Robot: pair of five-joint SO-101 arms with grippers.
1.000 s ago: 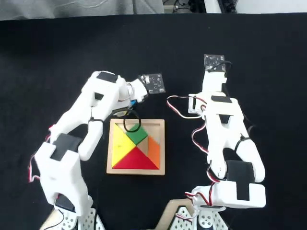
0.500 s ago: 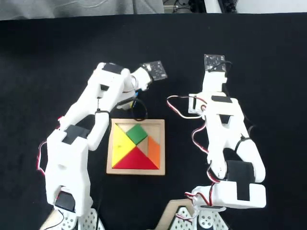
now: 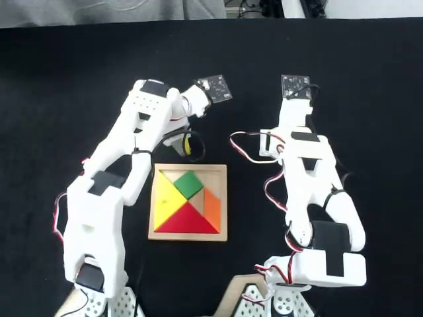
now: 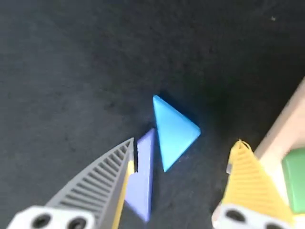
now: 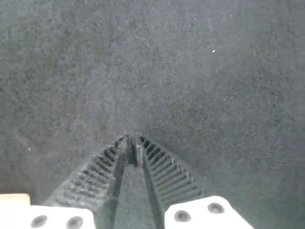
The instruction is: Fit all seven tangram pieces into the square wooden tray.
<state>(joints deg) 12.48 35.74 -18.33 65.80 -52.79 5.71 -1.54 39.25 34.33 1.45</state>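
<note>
Left wrist view showed the left end effector [image 4: 186,142] open and holding nothing, its grey ribbed finger [image 4: 95,183] and yellow finger [image 4: 250,179] spread wide above the cloth. A small blue triangular piece [image 4: 172,131] lay flat in the gap just ahead of the tips, nearer the grey finger than the yellow one. Just beside it, along the grey finger's inner edge, lay a partly hidden violet triangular piece [image 4: 143,183]. Its long axis ran along the finger, not across the gap. Whether the two pieces touched could not be told. Beyond the yellow finger came the pale rim of the square wooden tray [image 4: 286,126], with a green square piece [image 4: 296,176] inside.

Both loose pieces looked like work for the left arm, by far the nearer. A pinch from this spot would probably catch both pieces unless the end effector first shifted toward one.

From the high view, the tray also held a large yellow triangle [image 3: 165,198], a large red triangle [image 3: 186,221] and an orange piece [image 3: 212,206], with bare wood along its far edge.

The right end effector [image 5: 131,143] was closed on nothing above the bare black cloth worktop [image 3: 66,79], its arm folded back well apart from the tray. Grey fabric [image 3: 119,10] lay past the worktop's far edge.
</note>
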